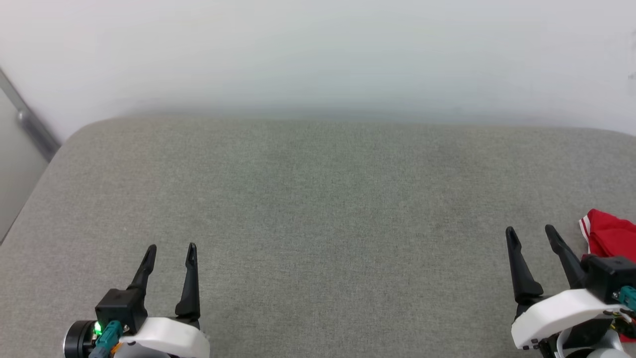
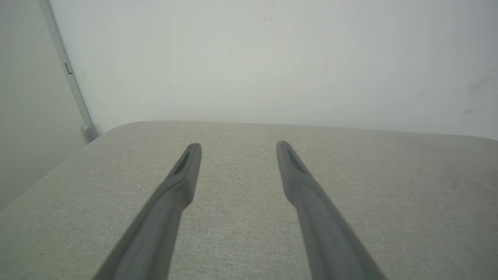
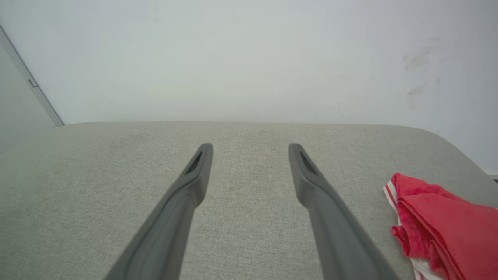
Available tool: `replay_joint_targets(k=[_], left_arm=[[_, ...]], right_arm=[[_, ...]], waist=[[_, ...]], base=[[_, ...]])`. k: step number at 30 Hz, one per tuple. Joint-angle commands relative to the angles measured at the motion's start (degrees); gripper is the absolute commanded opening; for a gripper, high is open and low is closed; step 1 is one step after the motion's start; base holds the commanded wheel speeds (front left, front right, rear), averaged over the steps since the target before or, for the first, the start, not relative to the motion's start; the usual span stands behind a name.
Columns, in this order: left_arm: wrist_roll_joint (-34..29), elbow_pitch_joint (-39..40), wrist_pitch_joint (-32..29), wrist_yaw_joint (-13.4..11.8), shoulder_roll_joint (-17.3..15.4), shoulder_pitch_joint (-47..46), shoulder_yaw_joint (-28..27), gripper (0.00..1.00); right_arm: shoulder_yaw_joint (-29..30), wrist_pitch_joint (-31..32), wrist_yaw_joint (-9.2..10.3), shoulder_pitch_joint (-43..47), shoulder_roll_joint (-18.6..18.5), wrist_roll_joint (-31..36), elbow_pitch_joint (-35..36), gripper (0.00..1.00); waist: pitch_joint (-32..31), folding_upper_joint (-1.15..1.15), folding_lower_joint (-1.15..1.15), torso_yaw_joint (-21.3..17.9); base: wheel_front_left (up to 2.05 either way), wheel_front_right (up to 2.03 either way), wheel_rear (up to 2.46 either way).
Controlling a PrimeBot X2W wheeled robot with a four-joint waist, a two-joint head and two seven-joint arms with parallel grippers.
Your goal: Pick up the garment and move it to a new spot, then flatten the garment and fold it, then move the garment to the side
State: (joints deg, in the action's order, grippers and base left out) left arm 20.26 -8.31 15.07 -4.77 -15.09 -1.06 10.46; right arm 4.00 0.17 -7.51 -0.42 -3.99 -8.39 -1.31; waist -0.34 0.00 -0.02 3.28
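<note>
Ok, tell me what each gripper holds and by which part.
Nothing: left gripper and right gripper are open and empty; the shirt lies unheld.

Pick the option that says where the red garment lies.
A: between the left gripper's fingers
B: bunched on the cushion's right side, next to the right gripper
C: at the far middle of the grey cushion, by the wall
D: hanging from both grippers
B: the garment lies bunched on the grey cushion at its right side, beside the open right gripper, with nothing between that gripper's fingers.
</note>
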Motion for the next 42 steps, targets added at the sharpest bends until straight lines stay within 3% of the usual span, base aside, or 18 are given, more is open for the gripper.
replay_joint_targets(k=[1,11,28,29,42], left_arm=[[-0.5,-0.2,0.1,0.3,-0.1,0.7,-0.2,1.00],[-2.4,-1.3,0.1,1.9,1.0,2.1,-1.1,1.00],[-4.4,-1.4,0.1,2.9,2.7,0.8,-2.6,1.00],[-4.1,-1.4,0.0,2.8,2.7,1.3,-2.5,0.00],[6.3,-3.0,-3.1,4.1,4.2,0.7,-4.4,0.00]], right_arm=[[-0.2,0.3,0.04,1.1,0.3,0.3,0.9,1.00],[0.0,0.6,0.04,4.5,1.1,1.3,4.9,1.00],[-0.2,-0.5,0.04,3.6,1.2,0.6,4.3,1.00],[-0.2,-0.3,0.00,3.9,1.0,0.7,4.4,0.00],[0.3,0.8,-0.01,2.5,1.0,-10.7,1.0,0.00]], waist=[[-0.5,0.00,0.02,-0.2],[-1.1,0.00,0.02,-0.6],[-0.6,0.00,0.02,-0.3],[-0.6,0.00,0.02,-0.3],[-0.5,0.00,0.02,-0.5]], base=[[0.00,0.00,0.00],[0.00,0.00,0.00],[0.00,0.00,0.00],[0.00,0.00,0.00],[0.00,0.00,0.00]])
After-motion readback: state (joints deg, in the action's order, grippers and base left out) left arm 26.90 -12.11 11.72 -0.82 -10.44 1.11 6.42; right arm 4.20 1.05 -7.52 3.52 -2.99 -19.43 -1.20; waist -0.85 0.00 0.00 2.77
